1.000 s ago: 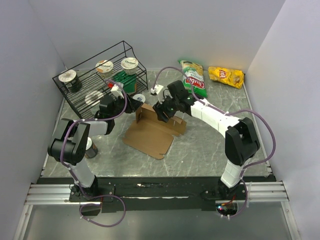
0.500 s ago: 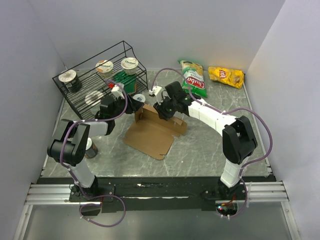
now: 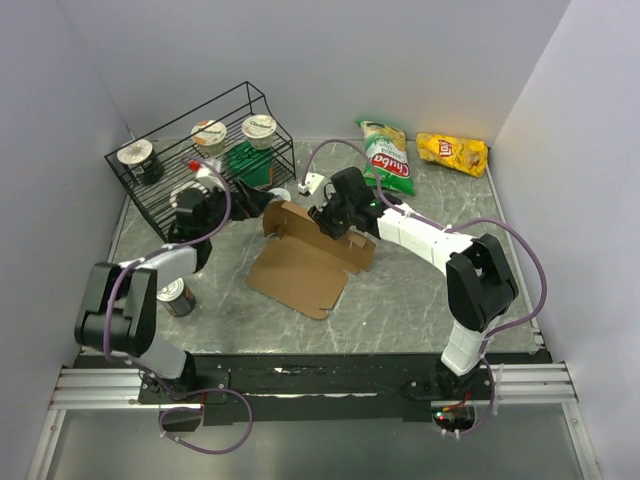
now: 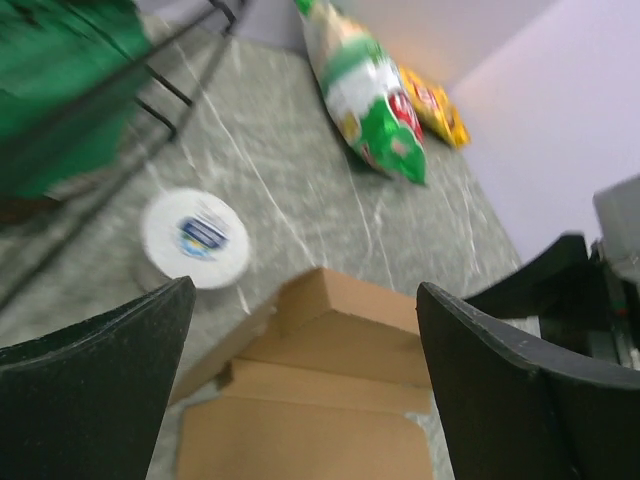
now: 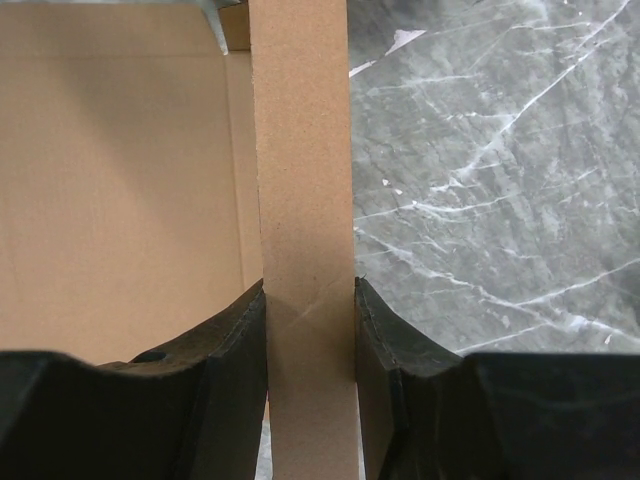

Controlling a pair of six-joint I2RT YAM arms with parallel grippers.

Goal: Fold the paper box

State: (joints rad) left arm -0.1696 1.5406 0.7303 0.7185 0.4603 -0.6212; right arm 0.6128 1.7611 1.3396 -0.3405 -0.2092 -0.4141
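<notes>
Subject: the paper box (image 3: 305, 262), plain brown corrugated cardboard, lies near the middle of the grey marbled worktop (image 3: 420, 300). Its largest panel rests flat, with the near corner pointing towards the arm bases. The far portion is raised: a long wall stands along the far-right edge, and a shorter side flap at the far-left end is tilted upward.

Right gripper (image 5: 308, 335): clamped on the box. The right wrist view shows a narrow upright strip of cardboard pinched between both fingers (image 5: 235, 345), pads touching it on each side. The broad panel lies to the left of the strip, bare worktop to the right.

Left gripper (image 4: 305, 350): jaws spread wide, nothing between them. It hangs just beside the far-left end of the box, apart from the cardboard. The left wrist view looks down between the fingers onto the stepped folds.

Surroundings:
- A round white lid (image 4: 195, 238) lies on the worktop near the box's far-left end.
- A black wire rack (image 3: 150, 190) stands at the far left, carrying three foil-topped cups (image 3: 208, 131) and a green packet (image 3: 248, 160).
- A green chip bag (image 3: 388, 157) lies beyond the right arm. A yellow chip bag (image 3: 452, 152) lies to its right, near the back wall.
- A small can (image 3: 178, 297) stands beside the left arm, well apart from the box.
</notes>
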